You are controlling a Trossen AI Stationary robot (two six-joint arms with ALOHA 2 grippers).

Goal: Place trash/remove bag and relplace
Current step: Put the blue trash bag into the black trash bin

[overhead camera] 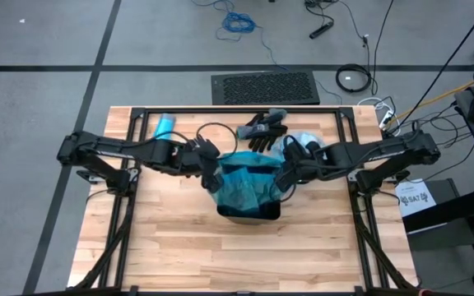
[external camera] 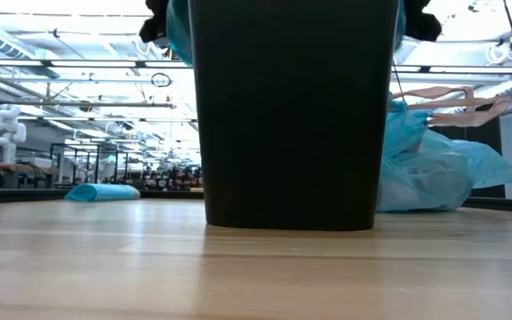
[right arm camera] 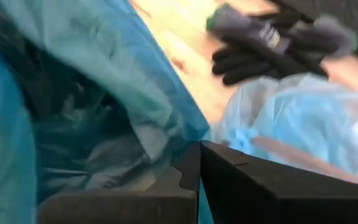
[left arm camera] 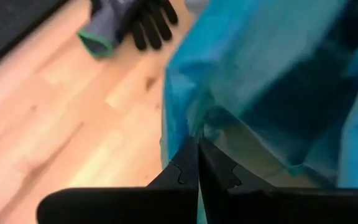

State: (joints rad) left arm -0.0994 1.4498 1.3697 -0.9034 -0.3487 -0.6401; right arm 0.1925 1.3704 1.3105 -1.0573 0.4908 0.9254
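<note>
A black bin point(overhead camera: 257, 212) point(external camera: 292, 116) stands upright on the table's middle. A teal bag point(overhead camera: 247, 182) is draped over its top. My left gripper point(overhead camera: 213, 174) point(left arm camera: 199, 144) is at the bag's left side and my right gripper point(overhead camera: 284, 176) point(right arm camera: 199, 149) at its right side, each shut on the bag. A tied pale blue bag point(overhead camera: 300, 144) point(external camera: 434, 169) point(right arm camera: 297, 124) lies on the table behind the bin. The loose trash scraps are out of view. My left gripper pinches the teal bag's left rim edge point(left arm camera: 194, 127) between its two fingers, coming slanting down from the table's left. The plastic spreads away from the fingertips over the bin's top. My right gripper pinches the bag's right rim edge point(right arm camera: 188, 134) between its two fingers, coming slanting down from the table's right. The plastic bunches in folds at the fingertips; one layer or several, I cannot tell.
Black gloves point(overhead camera: 263, 128) point(left arm camera: 129, 22) point(right arm camera: 260, 43) lie toward the far edge behind the bin. A teal bag roll point(overhead camera: 164, 125) point(external camera: 103, 191) lies at the far left. Bare wood point(overhead camera: 245, 255) stretches in front of the bin.
</note>
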